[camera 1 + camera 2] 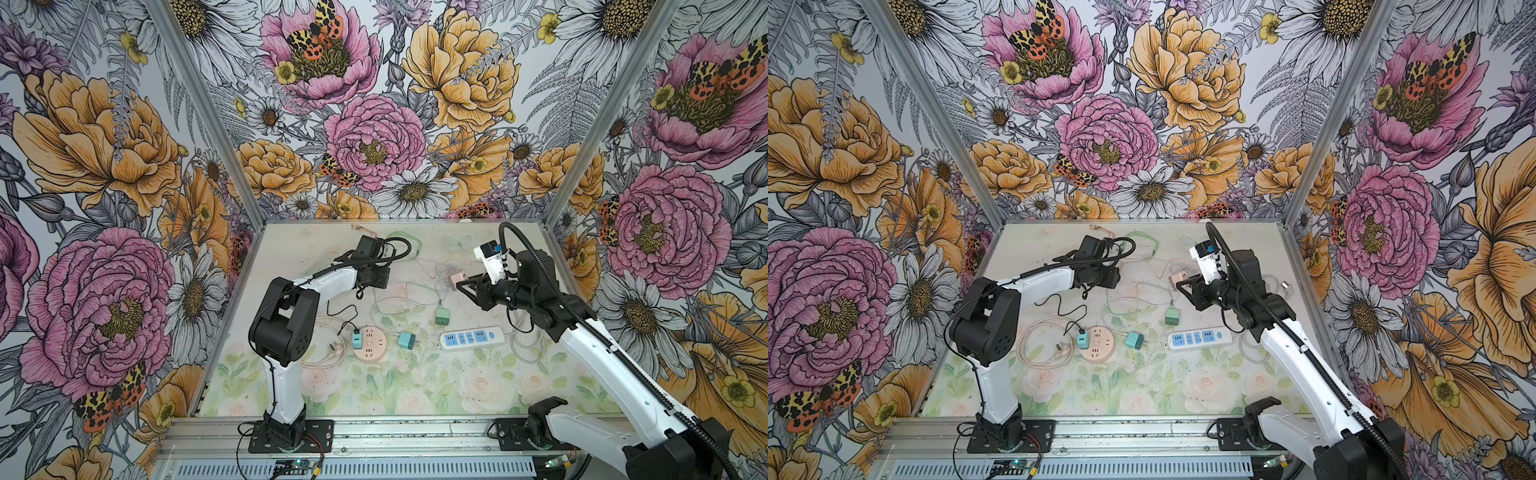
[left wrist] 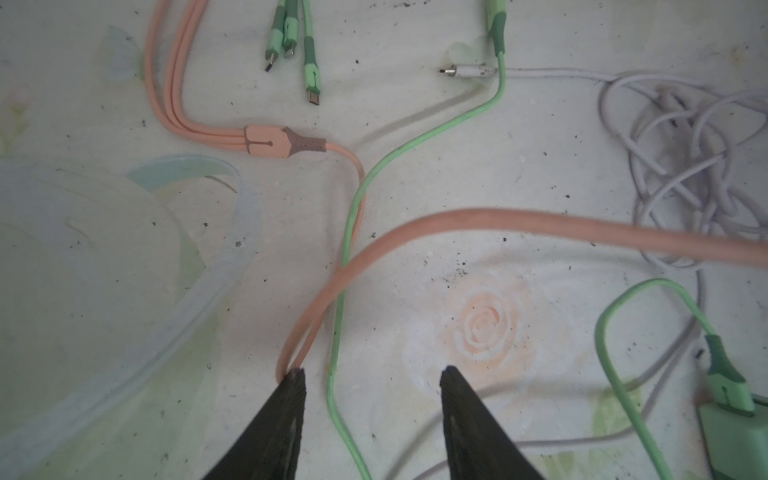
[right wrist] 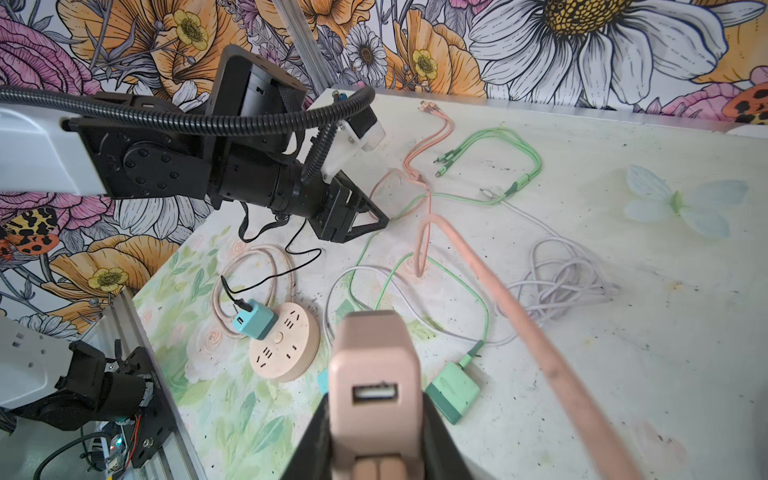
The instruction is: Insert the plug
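My right gripper [image 3: 374, 401] is shut on a pink charger plug [image 3: 374, 365], held above the table with its empty USB port facing the wrist camera. In both top views this plug [image 1: 459, 277] [image 1: 1177, 277] hangs right of centre, toward the back. A pink cable [image 3: 536, 340] rises from the table past it; the cable's end is hidden. My left gripper [image 2: 372, 372] is open just above the table. One fingertip [image 2: 296, 376] touches a loop of the pink cable [image 2: 316, 316], and a green cable [image 2: 338, 332] runs between the fingers.
A white power strip [image 1: 471, 337] with blue sockets lies front right. A round peach socket hub [image 1: 370, 344] carries a teal charger [image 1: 356, 337]. A loose teal charger [image 1: 406, 340], a green charger [image 1: 441, 316] and tangled white cables [image 3: 561, 282] lie around.
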Controlling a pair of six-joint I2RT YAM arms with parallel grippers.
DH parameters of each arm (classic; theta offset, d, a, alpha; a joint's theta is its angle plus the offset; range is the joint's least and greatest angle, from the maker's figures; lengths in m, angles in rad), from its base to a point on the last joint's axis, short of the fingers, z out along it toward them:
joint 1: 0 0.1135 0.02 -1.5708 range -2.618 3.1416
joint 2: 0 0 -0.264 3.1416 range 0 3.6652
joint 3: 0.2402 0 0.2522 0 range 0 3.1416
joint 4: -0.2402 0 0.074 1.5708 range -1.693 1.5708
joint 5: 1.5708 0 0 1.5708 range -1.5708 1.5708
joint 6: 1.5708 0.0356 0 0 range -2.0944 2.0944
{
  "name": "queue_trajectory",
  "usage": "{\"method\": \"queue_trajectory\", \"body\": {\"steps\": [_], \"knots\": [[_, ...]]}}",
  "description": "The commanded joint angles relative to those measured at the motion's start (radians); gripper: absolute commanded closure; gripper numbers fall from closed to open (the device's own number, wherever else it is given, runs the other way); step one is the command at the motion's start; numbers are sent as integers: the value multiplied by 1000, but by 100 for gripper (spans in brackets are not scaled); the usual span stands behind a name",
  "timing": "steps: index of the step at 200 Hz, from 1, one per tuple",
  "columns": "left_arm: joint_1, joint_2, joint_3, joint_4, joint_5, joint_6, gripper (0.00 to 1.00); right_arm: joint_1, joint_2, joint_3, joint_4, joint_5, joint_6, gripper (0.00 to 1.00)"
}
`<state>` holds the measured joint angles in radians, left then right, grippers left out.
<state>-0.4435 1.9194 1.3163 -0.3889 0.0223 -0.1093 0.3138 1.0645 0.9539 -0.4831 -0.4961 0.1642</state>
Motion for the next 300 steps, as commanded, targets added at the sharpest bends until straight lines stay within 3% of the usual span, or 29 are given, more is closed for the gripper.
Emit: {"method": "queue_trajectory", "body": {"steps": [1, 20, 45, 78, 151, 164, 190, 211, 254, 300], "knots": [[18, -67, -39, 18, 42, -21, 49, 6, 15, 21, 7, 46, -1, 100], [38, -83, -72, 17, 107, -28, 54, 5, 29, 29, 7, 79, 4, 100], [54, -88, -95, -3, 15, -84, 56, 7, 37, 33, 7, 103, 8, 100], [49, -83, -77, 12, -6, -60, 45, 6, 35, 33, 8, 105, 12, 100], [23, 108, 120, 20, 18, -5, 46, 7, 39, 32, 8, 112, 14, 100], [26, 143, 158, 19, 4, -18, 52, 7, 39, 33, 7, 115, 12, 100], [37, 163, 204, 30, -17, -51, 84, 7, 33, 32, 7, 133, 17, 100], [34, 102, 200, 56, -2, -64, 100, 5, 32, 27, 7, 158, 20, 100], [-28, -30, 295, 26, -12, -58, 100, 4, 28, 1, 5, 266, 42, 100], [-151, -14, 515, 11, -55, -34, 100, 3, -22, -35, -1, 354, 59, 100]]}}
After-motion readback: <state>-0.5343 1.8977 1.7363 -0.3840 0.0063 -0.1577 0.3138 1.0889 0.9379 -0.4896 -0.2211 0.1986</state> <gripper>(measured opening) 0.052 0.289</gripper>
